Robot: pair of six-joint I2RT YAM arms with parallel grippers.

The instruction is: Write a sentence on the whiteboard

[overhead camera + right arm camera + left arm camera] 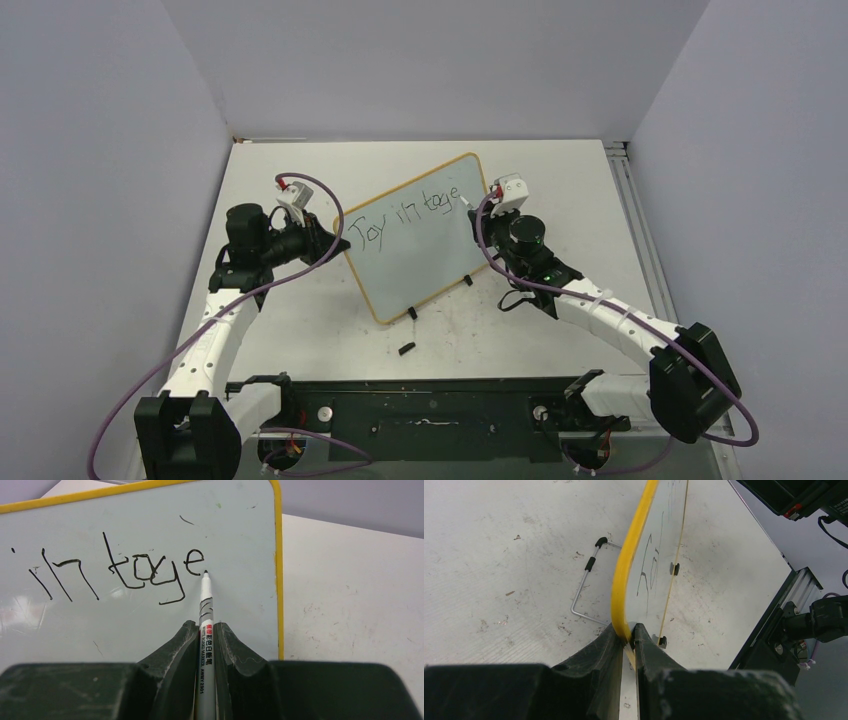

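Note:
The whiteboard [420, 245], yellow-framed, stands tilted on two black clip feet mid-table. The sentence [408, 210] reads "Joy in toge" in black strokes; the right wrist view shows "in toge" [125, 572]. My left gripper [335, 240] is shut on the board's left yellow edge [624, 580], gripper point [630, 630]. My right gripper [487, 205] is shut on a white marker [206, 630]; gripper point [206, 627]. The marker's black tip touches the board just right of the last "e", near the board's right frame.
A small black marker cap [405, 349] lies on the table in front of the board. A bent wire stand [586, 585] lies behind the board. Grey walls enclose the table; a metal rail [632, 200] runs along the right edge.

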